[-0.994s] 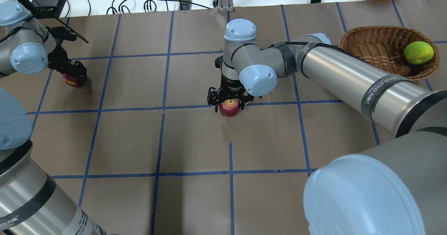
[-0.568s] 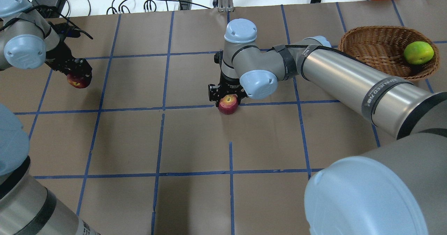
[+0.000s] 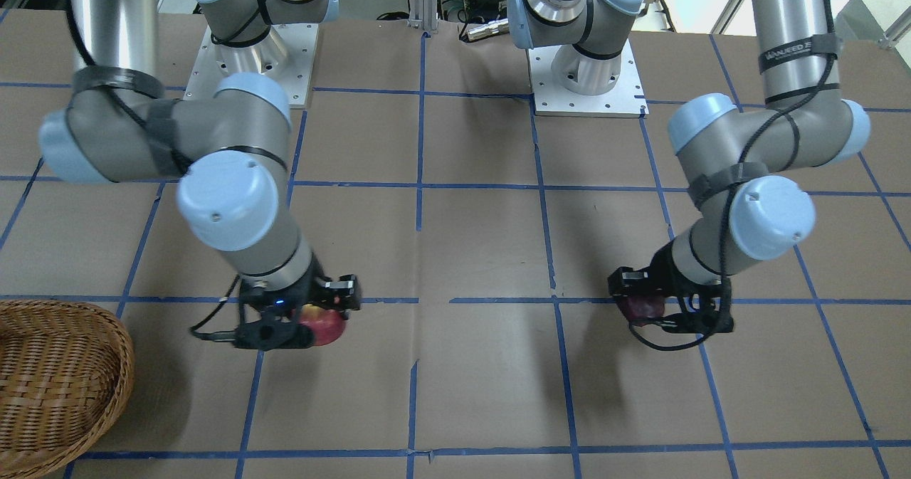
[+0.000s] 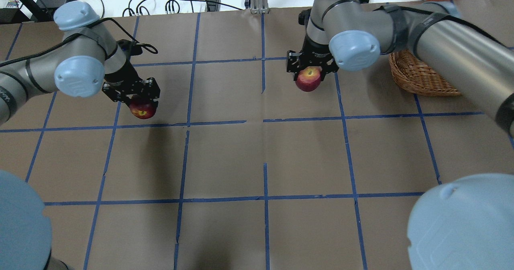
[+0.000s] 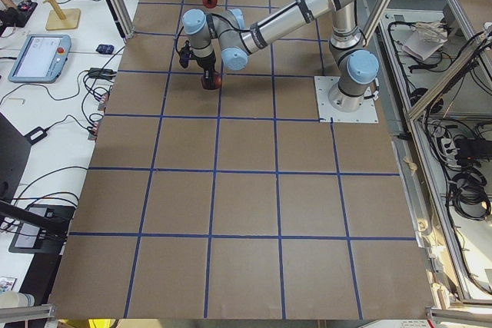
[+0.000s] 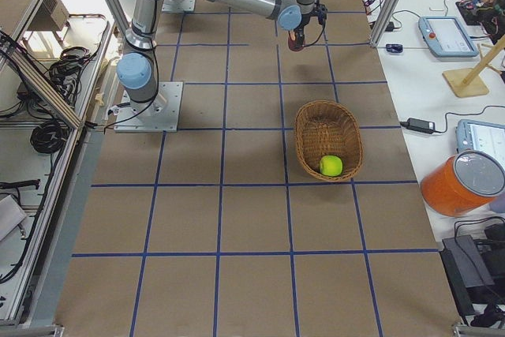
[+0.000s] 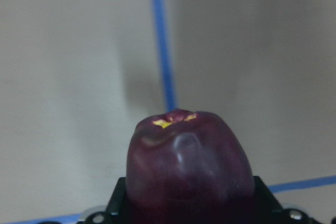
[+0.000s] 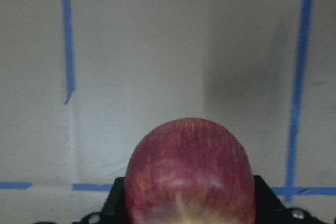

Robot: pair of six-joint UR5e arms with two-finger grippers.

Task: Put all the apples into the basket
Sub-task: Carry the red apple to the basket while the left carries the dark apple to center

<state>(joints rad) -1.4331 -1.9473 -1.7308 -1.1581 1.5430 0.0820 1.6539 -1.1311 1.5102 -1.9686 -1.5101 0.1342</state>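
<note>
Overhead exterior: we carry red apple (image 4: 308,80) in right gripper (image 4: 309,70), maroon apple (image 4: 143,110) in left gripper (image 4: 135,98); next, probably, release over far-right basket (image 4: 417,79).

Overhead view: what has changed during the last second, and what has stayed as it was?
The right gripper carried the red apple away from the robot and toward the basket. The left gripper carried the dark apple toward the table's middle. The left stayed shut on its apple; the right closed on its own. The basket kept its place, and the green apple still lies in it.
</note>
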